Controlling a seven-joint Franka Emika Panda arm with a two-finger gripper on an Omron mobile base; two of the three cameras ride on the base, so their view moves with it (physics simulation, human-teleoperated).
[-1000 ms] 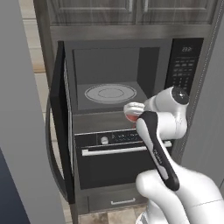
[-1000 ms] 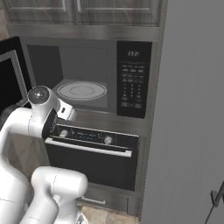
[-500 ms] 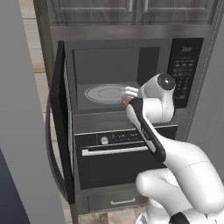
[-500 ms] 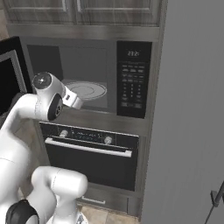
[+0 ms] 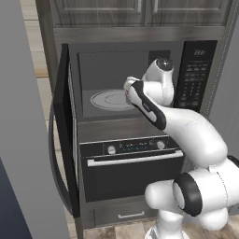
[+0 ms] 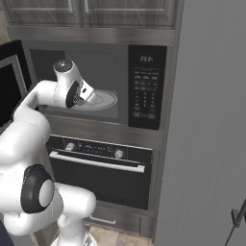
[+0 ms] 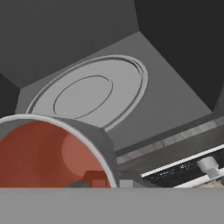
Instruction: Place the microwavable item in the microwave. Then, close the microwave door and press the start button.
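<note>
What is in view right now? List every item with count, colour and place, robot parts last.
cup: one, pale grey with reddish-brown liquid, held at the mouth of the microwave cavity.
microwave: one, black with grey cavity, built in above the oven.
turntable: one, round pale grey, bare, on the cavity floor.
microwave door: one, black, swung open to the left.
keypad panel: one, black with display, right of the cavity.
oven: one, black with knobs and horizontal silver handle, below the microwave.
cabinets: two wood-grain doors, above the microwave.
arm: one, white with dark joints, reaching into the opening.
gripper: one, shut on the cup.
</note>
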